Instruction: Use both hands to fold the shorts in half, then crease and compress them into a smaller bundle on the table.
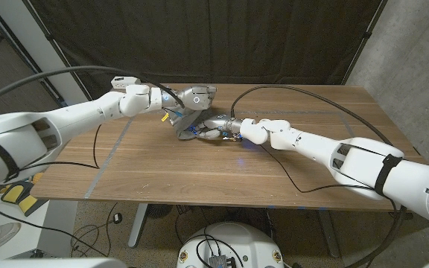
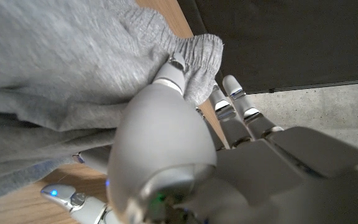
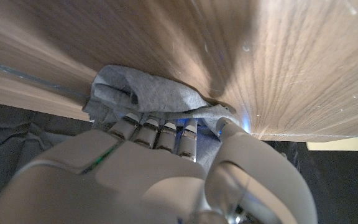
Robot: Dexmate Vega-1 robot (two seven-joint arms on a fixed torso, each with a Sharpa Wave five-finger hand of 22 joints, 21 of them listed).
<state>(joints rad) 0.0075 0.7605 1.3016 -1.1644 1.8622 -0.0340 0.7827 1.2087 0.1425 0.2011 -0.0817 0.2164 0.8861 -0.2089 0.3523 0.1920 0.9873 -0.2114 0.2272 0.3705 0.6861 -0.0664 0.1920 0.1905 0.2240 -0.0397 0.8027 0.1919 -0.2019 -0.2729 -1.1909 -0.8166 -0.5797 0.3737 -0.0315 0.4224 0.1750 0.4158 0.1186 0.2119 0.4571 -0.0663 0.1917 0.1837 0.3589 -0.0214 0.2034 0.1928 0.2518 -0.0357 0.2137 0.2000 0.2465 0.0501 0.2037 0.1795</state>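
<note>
From the head view we see the grey shorts (image 1: 188, 126) bunched mid-table between both hands; our left hand (image 2: 185, 124) grips the elastic waistband, our right hand (image 3: 160, 140) presses against the cloth.

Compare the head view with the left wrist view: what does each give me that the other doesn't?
Head view alone: both arms meeting over the wooden table, black cables across it. Left wrist view alone: the elastic waistband bunched beside the left hand's fingers, and loose folds. Both: the grey shorts with both hands at them.
</note>
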